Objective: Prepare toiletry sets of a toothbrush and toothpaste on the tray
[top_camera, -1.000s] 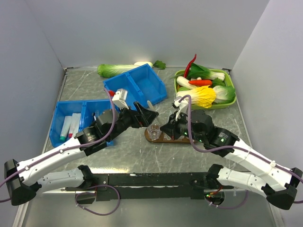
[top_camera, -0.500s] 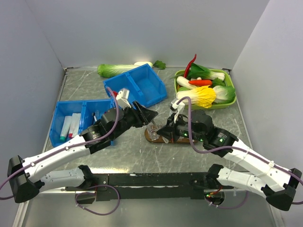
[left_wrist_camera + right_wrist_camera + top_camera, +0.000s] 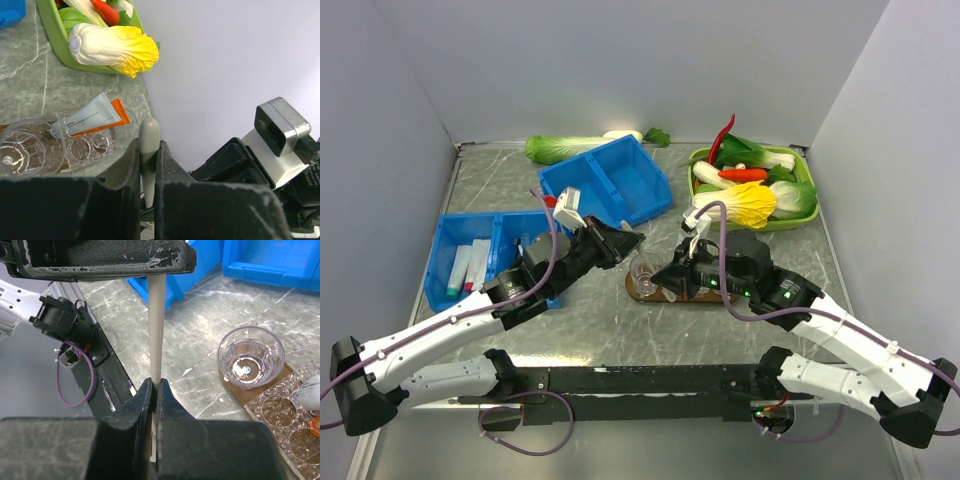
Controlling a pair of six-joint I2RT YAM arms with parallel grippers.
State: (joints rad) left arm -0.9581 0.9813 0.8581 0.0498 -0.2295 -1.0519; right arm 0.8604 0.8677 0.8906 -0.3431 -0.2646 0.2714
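1. The left gripper [image 3: 148,150] is shut narrow on one end of a pale slim brush [image 3: 156,330]. In the left wrist view the rounded tip of the brush stands up between the two dark fingers, in the lower middle of the frame.
2. The right gripper [image 3: 155,386] is also closed tight on the same brush. In the right wrist view the handle goes straight up from its fingers, at the lower middle, to the left gripper at the top edge.
3. So both grippers hold the brush, one at each end. It is in the air over the left end of the tray [image 3: 235,390], which lies in the middle of the top view.
4. One clear cup [image 3: 250,356] stands upright on the left end of the tray, with nothing inside.
5. Beside the cup, also on the tray, lies a clear plastic piece with round hollows [image 3: 85,147]. A white tube and an orange one stand upright in it.
6. In the top view, more tubes [image 3: 470,265] lie in the blue bin [image 3: 440,240] at the left side of the frame. A second blue bin [image 3: 650,175] is above the centre.
7. The green tray [image 3: 59,37] with vegetables is at the upper right in the top view.
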